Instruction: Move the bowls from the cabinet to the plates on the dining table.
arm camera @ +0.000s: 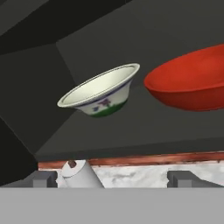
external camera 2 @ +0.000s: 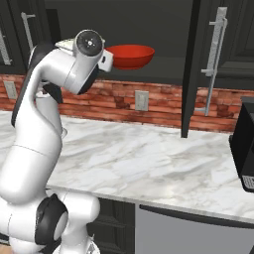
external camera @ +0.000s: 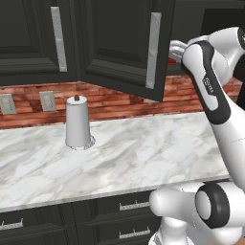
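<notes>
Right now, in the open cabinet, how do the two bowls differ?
The red bowl is plain glossy red; the cream bowl is white with green and dark markings outside. In the hand view the red bowl sits nearer and looks larger, cut by the frame edge; the cream bowl shows whole. Both rest upright and untouched on the cabinet shelf.

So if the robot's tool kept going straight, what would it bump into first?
Probably the cream bowl on the cabinet shelf. The open tool points into the cabinet, with the red bowl off to one side. Depth is hard to judge.

Paper towel roll (external camera: pixel 77 122) stood upright far-left on marble counter (external camera: pixel 134 158); cabinet door (external camera: pixel 127 43) hung open w/ arm (external camera: pixel 213 91) at right.
</notes>
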Controlling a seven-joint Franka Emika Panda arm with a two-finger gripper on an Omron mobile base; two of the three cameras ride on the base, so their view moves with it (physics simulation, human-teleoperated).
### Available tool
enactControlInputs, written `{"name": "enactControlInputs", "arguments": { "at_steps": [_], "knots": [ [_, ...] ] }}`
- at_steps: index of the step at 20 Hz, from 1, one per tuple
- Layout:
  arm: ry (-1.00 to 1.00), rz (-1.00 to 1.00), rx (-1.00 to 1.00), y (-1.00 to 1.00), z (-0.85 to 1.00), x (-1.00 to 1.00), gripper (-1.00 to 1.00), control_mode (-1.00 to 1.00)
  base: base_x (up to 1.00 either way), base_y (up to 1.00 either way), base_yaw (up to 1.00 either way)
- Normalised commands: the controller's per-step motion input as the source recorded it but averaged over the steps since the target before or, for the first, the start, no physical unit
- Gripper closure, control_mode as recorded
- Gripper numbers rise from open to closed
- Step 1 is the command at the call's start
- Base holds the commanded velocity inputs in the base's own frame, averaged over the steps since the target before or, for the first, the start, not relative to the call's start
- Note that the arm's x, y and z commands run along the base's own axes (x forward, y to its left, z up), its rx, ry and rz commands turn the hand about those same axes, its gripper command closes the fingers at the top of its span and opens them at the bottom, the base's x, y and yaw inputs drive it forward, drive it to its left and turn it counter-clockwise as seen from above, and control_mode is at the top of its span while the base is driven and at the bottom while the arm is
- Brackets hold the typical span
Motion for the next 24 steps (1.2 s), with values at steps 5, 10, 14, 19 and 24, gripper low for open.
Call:
{"name": "enactControlInputs", "arguments": {
  "at_steps": [5,10,14,19,24],
  "knots": [
    [0.09,-0.03,0.01,-0.02,-0.03,0.27,-1.00,-1.00,0.00,0.00,0.00],
    [0.00,0.01,0.05,-0.04,0.03,-0.32,-1.00,-1.00,0.00,0.00,0.00],
    [0.00,0.06,0.02,0.10,0.01,-0.40,-1.00,-1.00,0.00,0.00,0.00],
    [0.00,0.06,-0.01,0.44,-0.06,-0.21,-1.00,-1.00,0.00,0.00,0.00],
    [-0.01,0.07,0.00,0.21,0.04,-0.33,-1.00,-1.00,0.00,0.00,0.00]
  ]
}}
